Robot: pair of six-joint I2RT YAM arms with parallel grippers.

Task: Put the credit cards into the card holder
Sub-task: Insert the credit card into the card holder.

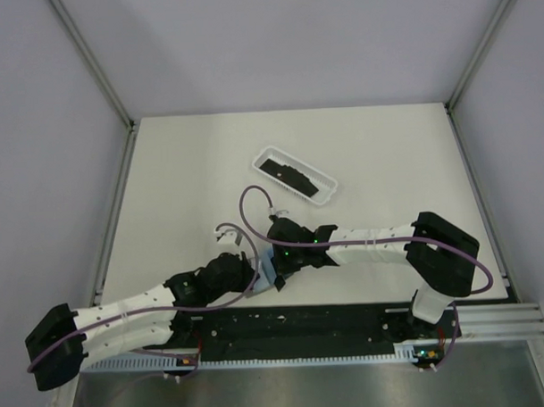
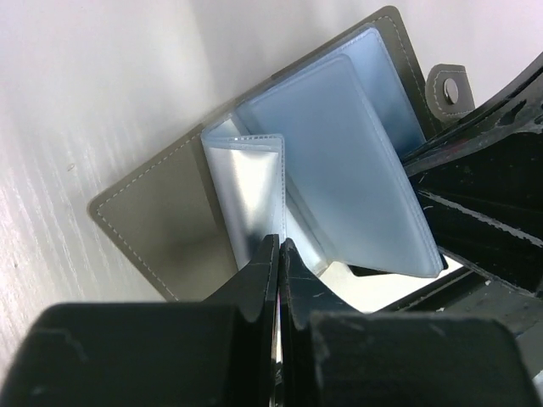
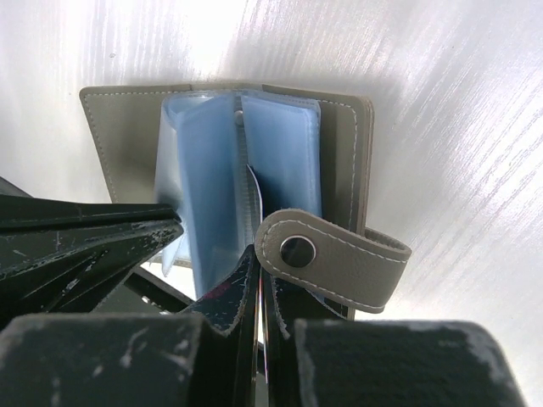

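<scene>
left fingers are pinched together on a sleeve of the holder, which lies open on the table. right fingers are closed on what looks like a card, edge-on. hold that sleeve spread and slide the card straight in.

The top external camera sits high above and behind the arms and looks steeply down, so the bases line the bottom edge and the whole table runs away toward the far walls, everything small. Each wrist camera rides just behind its own fingers and looks along them from very close: the left gripper and the right gripper fill the bottom of their frames. Both wrist views share the open card holder from opposite sides, each catching the other gripper at its edge, while from above that meeting spot is only a small patch.
</scene>
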